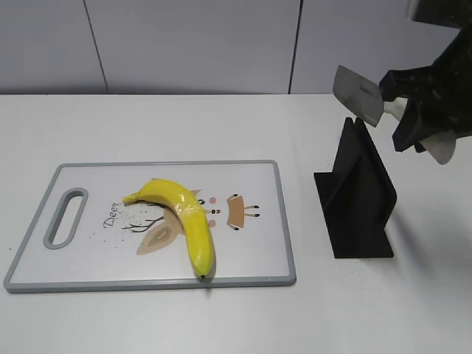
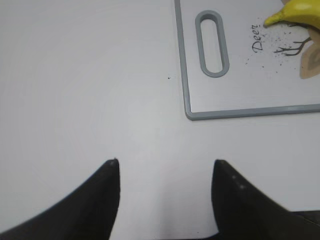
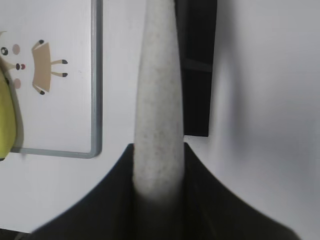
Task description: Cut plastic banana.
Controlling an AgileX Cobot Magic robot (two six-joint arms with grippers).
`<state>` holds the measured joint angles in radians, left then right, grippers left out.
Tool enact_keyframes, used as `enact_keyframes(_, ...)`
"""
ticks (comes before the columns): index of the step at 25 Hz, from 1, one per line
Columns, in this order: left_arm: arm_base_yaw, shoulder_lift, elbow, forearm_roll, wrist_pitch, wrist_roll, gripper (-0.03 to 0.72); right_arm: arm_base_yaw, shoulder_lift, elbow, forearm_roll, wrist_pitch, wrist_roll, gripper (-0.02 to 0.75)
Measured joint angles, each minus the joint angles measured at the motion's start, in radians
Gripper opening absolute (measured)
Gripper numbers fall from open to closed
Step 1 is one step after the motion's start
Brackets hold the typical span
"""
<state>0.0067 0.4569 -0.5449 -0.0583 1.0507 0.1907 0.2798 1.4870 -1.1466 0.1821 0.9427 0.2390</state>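
- The plastic banana (image 1: pixel 184 217) lies curved across the middle of a cutting board (image 1: pixel 258 274), stem toward the board's handle slot.
- It looks glossy, rigid and light, so likely to skid; holding it near the stem seems safest.
- The right gripper (image 1: pixel 413 118) pinches a knife (image 1: pixel 358 96) by its pale handle, raised above a black knife stand (image 1: pixel 358 199).
- The left gripper (image 2: pixel 165 172) hangs spread and empty over bare table (image 2: pixel 75 75), beside the board.

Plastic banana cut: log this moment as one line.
stage: knife lifted | right gripper: shut on knife, above black stand | left gripper: open, idle | plastic banana: uncut on cutting board
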Motion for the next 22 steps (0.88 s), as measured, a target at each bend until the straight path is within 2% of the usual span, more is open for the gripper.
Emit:
enact_keyframes(11,0.000,-0.436,0.046,0.003,0.012,-0.007,0.555,0.000,0.000,0.021,-0.035,-0.032,0.000,0.190)
enact_keyframes(22,0.002,-0.462,0.053,-0.002,0.029,-0.011,0.547,0.000,-0.001,0.074,-0.018,-0.013,0.001,0.190)
